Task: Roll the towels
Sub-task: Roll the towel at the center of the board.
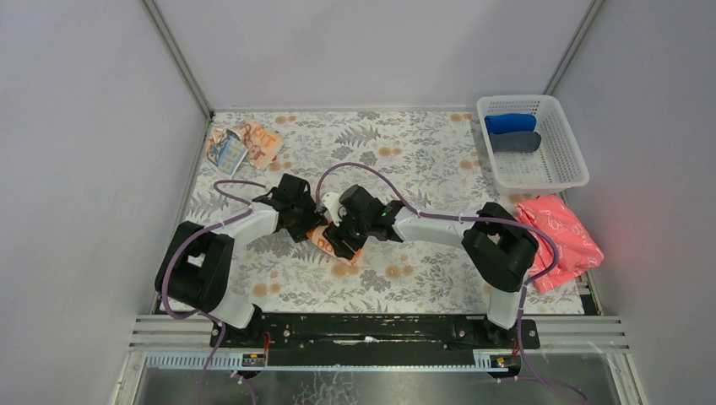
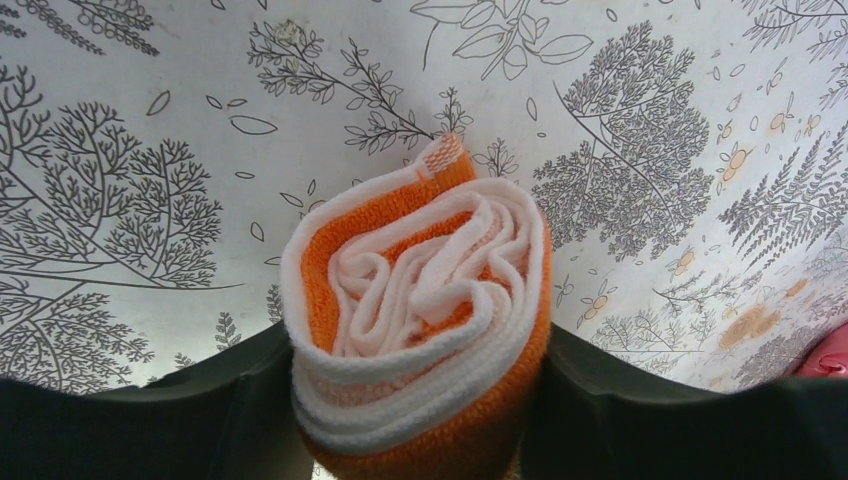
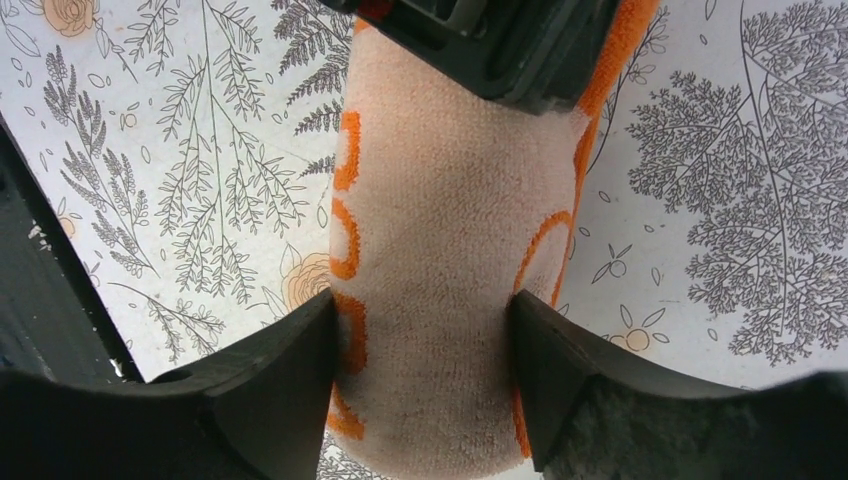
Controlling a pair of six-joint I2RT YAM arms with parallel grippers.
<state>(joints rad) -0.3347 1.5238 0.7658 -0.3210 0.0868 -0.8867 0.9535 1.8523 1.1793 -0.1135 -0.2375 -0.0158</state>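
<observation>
Orange-bordered rolled towel (image 2: 420, 290): we log left pincer (image 2: 415, 380) gripping its end, right pincer (image 3: 422, 320) its side, axis spanning both.

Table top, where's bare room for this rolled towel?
Free: far strip between the crumpled towel and the basket; near strip between the arm bases. Crowded: centre, where the left gripper and right gripper hold the rolled towel; right edge, under the pink cloth.

The left arm (image 1: 245, 226) and the right arm (image 1: 431, 226) are angling inward toward each other, and the left tool (image 2: 415, 400) and the right tool (image 3: 420, 370) are meeting almost nose to nose — each squeezing the rolled towel (image 2: 420, 260) between its fingers.
</observation>
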